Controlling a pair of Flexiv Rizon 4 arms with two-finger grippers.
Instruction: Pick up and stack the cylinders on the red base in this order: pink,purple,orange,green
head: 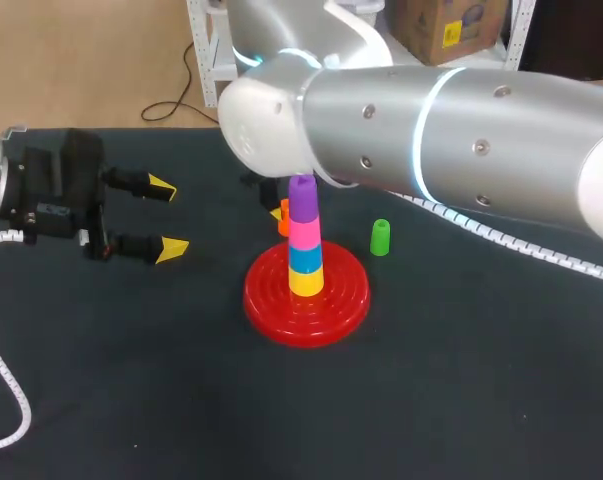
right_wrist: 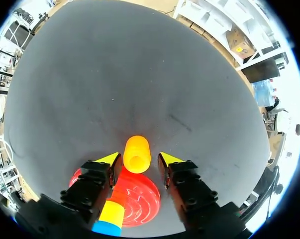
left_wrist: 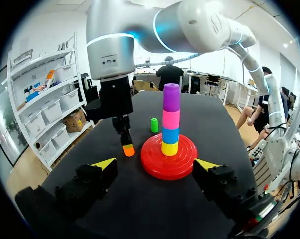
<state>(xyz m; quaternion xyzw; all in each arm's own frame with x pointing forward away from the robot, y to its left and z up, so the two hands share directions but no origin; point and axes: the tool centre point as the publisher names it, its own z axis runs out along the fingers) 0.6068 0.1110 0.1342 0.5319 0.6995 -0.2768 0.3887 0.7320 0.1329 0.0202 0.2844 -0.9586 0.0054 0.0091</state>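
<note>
Starting at our right claw (right_wrist: pixel 140 159), we find its fingers set narrow on either side of the orange cylinder (right_wrist: pixel 137 152), which stands between the yellow tips and pokes out ahead of them. It sits close against one finger, while a dark sliver of counter (right_wrist: pixel 140 74) shows between it and the other, so the claw brackets it without clamping. Close under this claw lies the red base (right_wrist: pixel 140 199), and under one finger we make out the yellow cylinder (right_wrist: pixel 111 211) and the blue cylinder (right_wrist: pixel 106 228) of the stack. Whether the orange cylinder rests on the counter we cannot tell.

Our left claw (left_wrist: pixel 155 163) is spread wide and holds nothing. Straight ahead of it, framed between its two tips, sits the red base. On the base the stack rises: yellow at the foot, then blue, then the pink cylinder (left_wrist: pixel 170 119), with the purple cylinder (left_wrist: pixel 171 97) on top. Beyond the base from this claw the green cylinder (left_wrist: pixel 154 125) stands alone on the counter, apart from the stack. Our right arm (left_wrist: pixel 140 30) comes down ahead of the left claw, just beside the base, with the orange cylinder at its fingertips. From above, the left claw hangs well apart from the base.
</note>
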